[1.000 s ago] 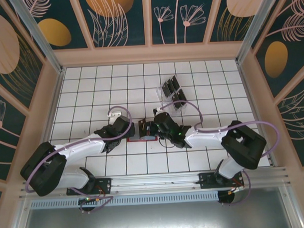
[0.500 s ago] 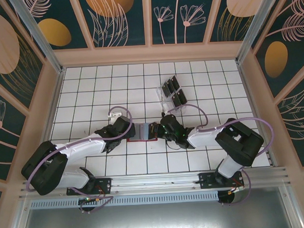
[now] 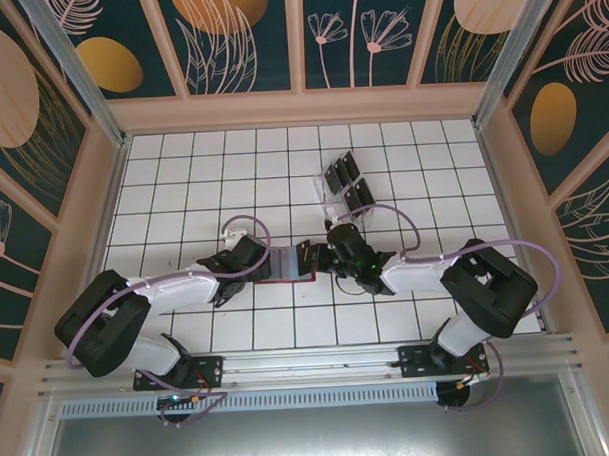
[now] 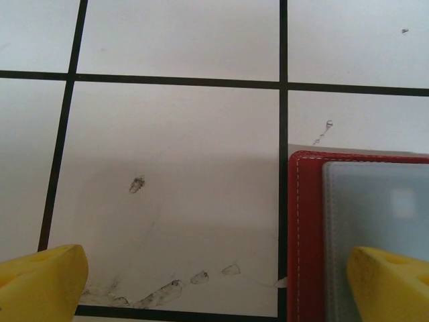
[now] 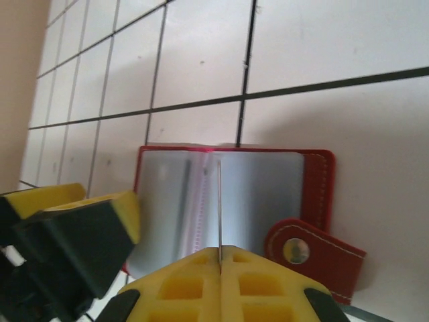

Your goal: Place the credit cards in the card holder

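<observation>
The small flat red wallet with grey-blue pockets (image 5: 268, 184) lies open like a book on the white tiled table (image 3: 183, 182), right between the 2 arms. The right gripper (image 5: 220, 255) is the nearer one. Its yellow jaws are squeezed tight on 1 thin black glossy card (image 5: 220, 201).

From that wrist the card is seen edge-on, as a thin dark line. It stands up over the right page of the wallet, and its edge runs the same way as the fold. So I think the card has to tip to one side and slide into a pocket. Which pocket it is meant for, I cannot tell.

The left gripper (image 4: 216, 282) has its jaws spread wide, with 1 finger over the wallet's left page, maybe to keep it flat. More black cards (image 3: 348, 181) sit in a clear plastic rack (image 3: 329, 199) farther back.
</observation>
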`<action>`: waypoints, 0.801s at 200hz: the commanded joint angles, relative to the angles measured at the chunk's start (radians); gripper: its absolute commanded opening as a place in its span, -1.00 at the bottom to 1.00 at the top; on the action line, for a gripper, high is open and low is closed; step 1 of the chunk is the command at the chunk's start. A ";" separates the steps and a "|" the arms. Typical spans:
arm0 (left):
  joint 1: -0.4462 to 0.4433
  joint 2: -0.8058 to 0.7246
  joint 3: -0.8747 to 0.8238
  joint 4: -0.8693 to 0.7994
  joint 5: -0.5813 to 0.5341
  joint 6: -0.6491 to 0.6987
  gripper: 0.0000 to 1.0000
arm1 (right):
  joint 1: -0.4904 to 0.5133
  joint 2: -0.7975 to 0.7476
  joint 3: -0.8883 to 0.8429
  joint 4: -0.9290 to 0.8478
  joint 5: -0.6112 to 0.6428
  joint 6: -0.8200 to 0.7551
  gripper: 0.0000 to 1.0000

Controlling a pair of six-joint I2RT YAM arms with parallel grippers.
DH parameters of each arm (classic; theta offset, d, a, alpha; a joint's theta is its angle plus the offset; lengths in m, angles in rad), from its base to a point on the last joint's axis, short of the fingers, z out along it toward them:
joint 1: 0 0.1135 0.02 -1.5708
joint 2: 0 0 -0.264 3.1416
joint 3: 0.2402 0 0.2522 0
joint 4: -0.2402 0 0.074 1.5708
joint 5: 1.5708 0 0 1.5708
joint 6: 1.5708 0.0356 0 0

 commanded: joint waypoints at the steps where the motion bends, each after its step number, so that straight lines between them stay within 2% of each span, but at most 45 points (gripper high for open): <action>1: 0.006 0.018 0.011 0.012 -0.038 0.010 0.97 | 0.003 -0.051 -0.011 0.080 -0.033 -0.004 -1.00; 40: 0.006 0.034 -0.002 0.015 -0.044 -0.003 0.97 | 0.025 -0.039 -0.030 0.185 -0.008 0.031 -1.00; 118: 0.006 0.017 -0.038 0.018 -0.038 -0.043 0.97 | 0.053 0.108 -0.138 0.592 0.070 0.135 -1.00; 160: 0.006 -0.007 -0.066 0.027 -0.027 -0.070 0.97 | 0.067 0.178 -0.147 0.693 0.082 0.182 -1.00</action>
